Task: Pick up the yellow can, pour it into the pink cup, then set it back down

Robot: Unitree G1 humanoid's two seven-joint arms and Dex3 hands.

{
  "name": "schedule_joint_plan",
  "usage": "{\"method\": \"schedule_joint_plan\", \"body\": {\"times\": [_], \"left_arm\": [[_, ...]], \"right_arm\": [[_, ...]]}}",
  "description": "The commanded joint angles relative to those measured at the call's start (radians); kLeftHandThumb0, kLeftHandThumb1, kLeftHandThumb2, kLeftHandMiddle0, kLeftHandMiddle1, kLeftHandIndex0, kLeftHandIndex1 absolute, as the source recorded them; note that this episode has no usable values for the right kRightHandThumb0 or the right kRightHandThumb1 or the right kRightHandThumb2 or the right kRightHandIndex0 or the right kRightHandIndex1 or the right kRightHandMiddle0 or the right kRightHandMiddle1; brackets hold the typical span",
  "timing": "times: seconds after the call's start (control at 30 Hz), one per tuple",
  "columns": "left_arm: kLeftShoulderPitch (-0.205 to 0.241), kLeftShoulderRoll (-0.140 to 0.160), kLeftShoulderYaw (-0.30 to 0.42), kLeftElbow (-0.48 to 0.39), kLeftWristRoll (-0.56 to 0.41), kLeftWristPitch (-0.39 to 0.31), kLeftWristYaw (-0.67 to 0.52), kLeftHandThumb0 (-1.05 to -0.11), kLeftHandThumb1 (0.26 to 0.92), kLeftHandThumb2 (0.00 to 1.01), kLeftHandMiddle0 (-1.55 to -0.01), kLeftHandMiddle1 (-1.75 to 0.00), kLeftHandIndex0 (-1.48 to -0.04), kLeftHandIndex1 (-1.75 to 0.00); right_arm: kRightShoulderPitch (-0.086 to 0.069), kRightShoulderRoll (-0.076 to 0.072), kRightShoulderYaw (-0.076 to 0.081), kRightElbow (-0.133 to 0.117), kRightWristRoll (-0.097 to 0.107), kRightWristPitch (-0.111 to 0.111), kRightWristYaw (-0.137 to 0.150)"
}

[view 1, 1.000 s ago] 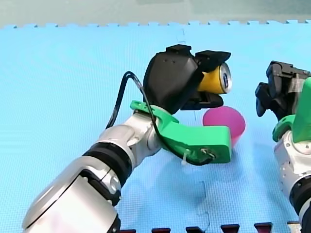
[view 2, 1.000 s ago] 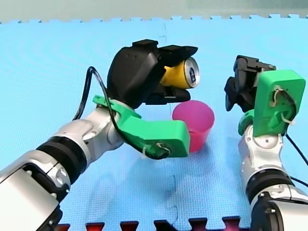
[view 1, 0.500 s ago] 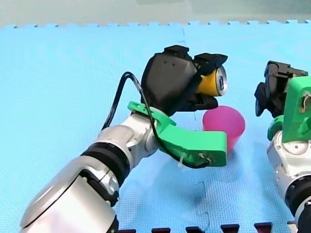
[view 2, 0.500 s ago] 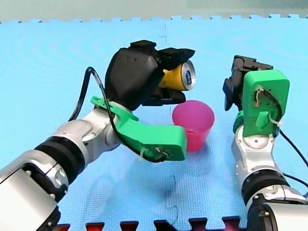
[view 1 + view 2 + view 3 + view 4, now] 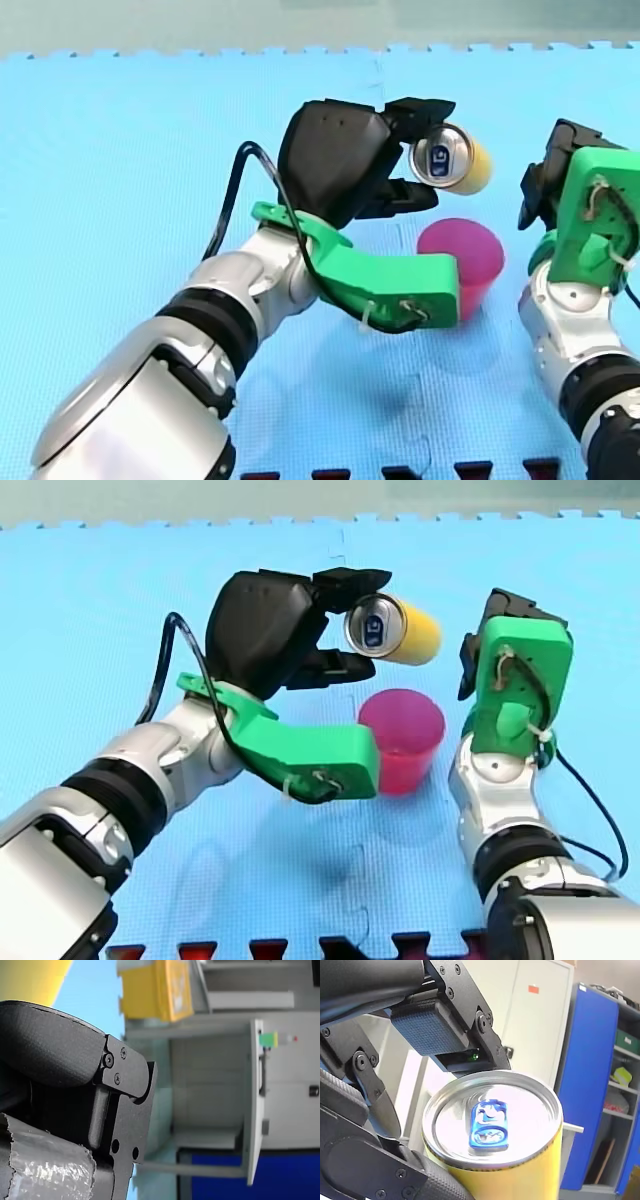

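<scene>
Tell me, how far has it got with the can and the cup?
Picking up looks done: the left hand grips the can clear of the mat. The pour is under way: the can is tilted above the cup with its top facing up, though no liquid shows. Setting the can back down is left. The right hand is raised beside the cup.
</scene>
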Motion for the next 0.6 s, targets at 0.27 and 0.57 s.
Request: {"method": "schedule_joint_plan", "body": {"times": [0.27,0.57], "left_arm": [[0.040,-0.013,0.154,-0.006,-0.157,-0.095,0.021,-0.392,0.890,0.00,-1.03,-0.74,-1.20,-0.01],[0.055,-0.014,0.229,-0.007,-0.224,-0.107,0.037,-0.393,0.847,0.01,-1.21,-0.42,-1.20,-0.01]], "right_arm": [[0.009,-0.266,-0.026,0.019,0.084,0.207,0.740],[0.018,-0.295,0.049,0.013,-0.005,0.169,0.683]]}}
